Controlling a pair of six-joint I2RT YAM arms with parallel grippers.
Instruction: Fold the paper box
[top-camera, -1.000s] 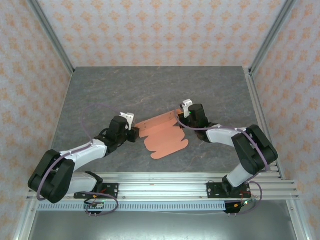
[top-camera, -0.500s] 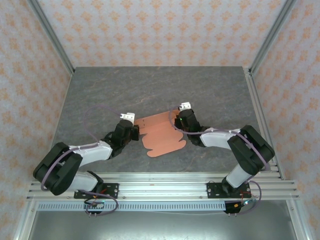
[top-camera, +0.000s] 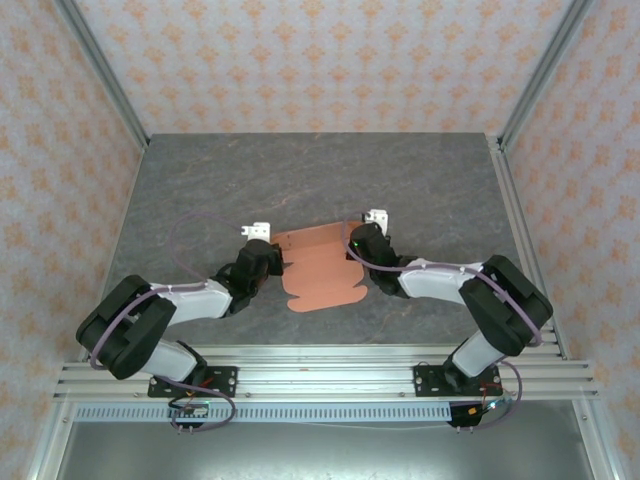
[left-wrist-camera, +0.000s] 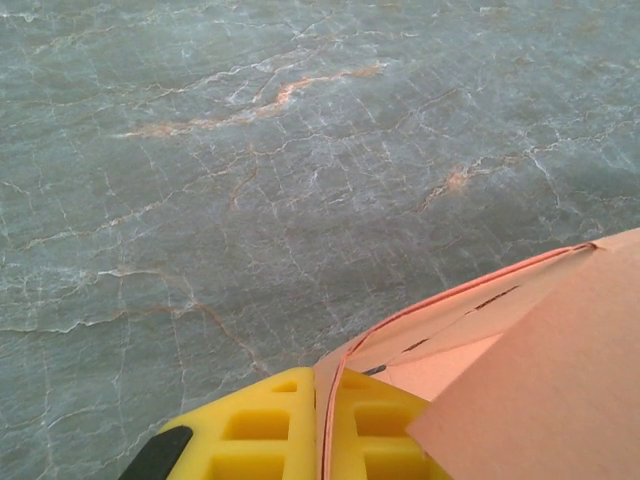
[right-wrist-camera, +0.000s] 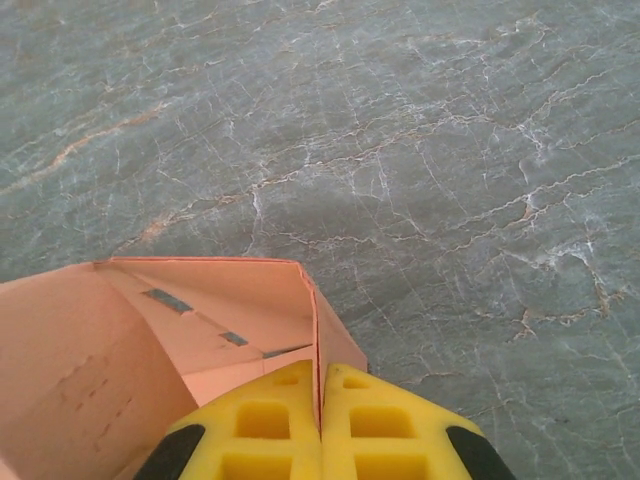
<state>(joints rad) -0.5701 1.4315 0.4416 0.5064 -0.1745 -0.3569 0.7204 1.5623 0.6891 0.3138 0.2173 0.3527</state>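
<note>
- Here, the box (top-camera: 318, 278) lay mid-table (top-camera: 200, 180), rounded tabs toward the arms' bases.
- Its raised far strip ran left to right.
- Left gripper (top-camera: 272, 262) pinched the strip's left end; right gripper (top-camera: 352, 243) the right.

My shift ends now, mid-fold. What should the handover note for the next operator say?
Left end effector: shut on the paper box's left edge.
Right end effector: shut on its right edge.
Box: on the table between the arms, far strip raised, ends bent inward.
Done: first creases begun.
Left: near rounded flaps lie flat; walls and tabs to fold, box not closed.
</note>
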